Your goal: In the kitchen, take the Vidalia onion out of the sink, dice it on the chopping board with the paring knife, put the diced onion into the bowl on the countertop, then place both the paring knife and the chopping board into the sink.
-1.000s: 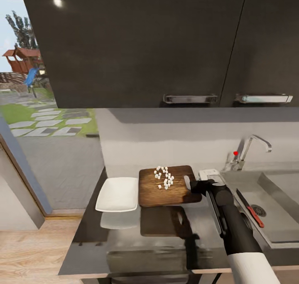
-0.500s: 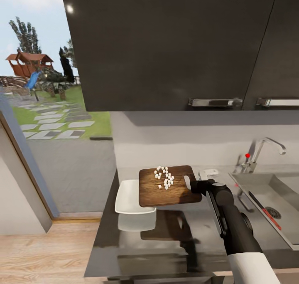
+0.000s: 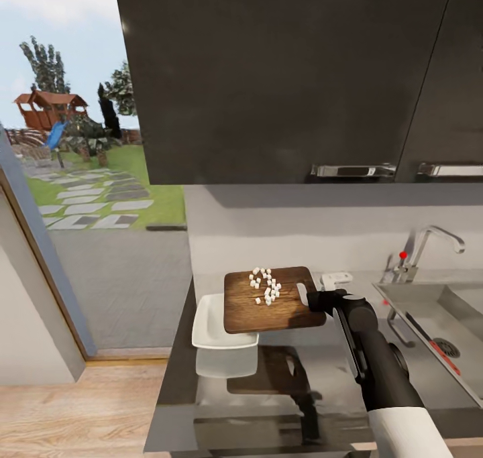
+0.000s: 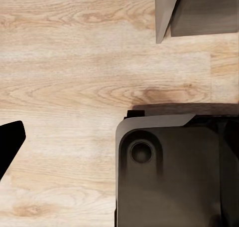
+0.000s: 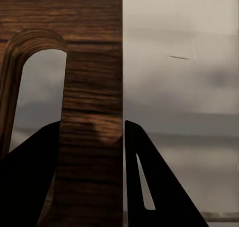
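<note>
Dark wooden chopping board (image 3: 272, 302), pinched at its handle end by the right gripper (image 3: 310, 300), now overlaps the white bowl (image 3: 213, 322).

Diced onion (image 3: 265, 286) still rides on it; since a second ago the bowl has come partly beneath, so tipping looks near. Paring knife (image 3: 429, 344) lies in the sink (image 3: 469, 310). Left gripper's jaws: cannot tell.

Right arm (image 3: 376, 364) reaches fwd, wrist level — right gripper (image 5: 92, 137) clamped on chopping board (image 3: 272, 300) at its handle end, jaws either side, board held aloft.
</note>
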`<state>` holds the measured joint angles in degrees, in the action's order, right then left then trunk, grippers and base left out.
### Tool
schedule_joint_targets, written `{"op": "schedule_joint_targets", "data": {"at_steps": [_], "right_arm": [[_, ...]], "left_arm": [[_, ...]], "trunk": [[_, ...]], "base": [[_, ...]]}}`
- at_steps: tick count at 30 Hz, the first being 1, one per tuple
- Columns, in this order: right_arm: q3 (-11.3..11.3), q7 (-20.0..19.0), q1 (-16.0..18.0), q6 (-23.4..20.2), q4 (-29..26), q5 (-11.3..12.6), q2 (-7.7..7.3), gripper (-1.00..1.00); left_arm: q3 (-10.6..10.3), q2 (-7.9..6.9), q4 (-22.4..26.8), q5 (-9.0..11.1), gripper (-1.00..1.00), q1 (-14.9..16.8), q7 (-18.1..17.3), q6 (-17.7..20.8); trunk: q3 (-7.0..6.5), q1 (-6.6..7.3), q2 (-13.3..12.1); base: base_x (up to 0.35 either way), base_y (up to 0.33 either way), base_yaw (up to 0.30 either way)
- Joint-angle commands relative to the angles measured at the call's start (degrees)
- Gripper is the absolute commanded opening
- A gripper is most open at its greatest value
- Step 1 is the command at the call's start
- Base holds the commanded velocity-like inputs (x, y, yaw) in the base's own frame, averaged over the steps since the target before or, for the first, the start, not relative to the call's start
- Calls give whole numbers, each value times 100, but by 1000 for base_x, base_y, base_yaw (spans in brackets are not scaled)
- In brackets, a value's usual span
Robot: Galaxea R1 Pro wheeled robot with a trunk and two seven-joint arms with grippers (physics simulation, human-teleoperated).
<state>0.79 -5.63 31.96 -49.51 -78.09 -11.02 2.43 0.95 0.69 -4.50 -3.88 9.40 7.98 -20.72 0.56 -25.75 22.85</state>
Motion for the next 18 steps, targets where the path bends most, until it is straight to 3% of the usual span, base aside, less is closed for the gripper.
{"op": "schedule_joint_targets", "data": {"at_steps": [1, 18], "right_arm": [[8, -57, 3, -23, -5, -59, 3, -100], [8, -54, 3, -23, -5, -59, 3, -100]], "left_arm": [[10, 1, -25, -42, 100, 9, 37, -38], [10, 1, -25, -42, 100, 9, 37, -38]], "trunk": [[-3, -3, 7], [-23, -3, 7]], "base": [[0, 0, 0], [6, 2, 0]]}}
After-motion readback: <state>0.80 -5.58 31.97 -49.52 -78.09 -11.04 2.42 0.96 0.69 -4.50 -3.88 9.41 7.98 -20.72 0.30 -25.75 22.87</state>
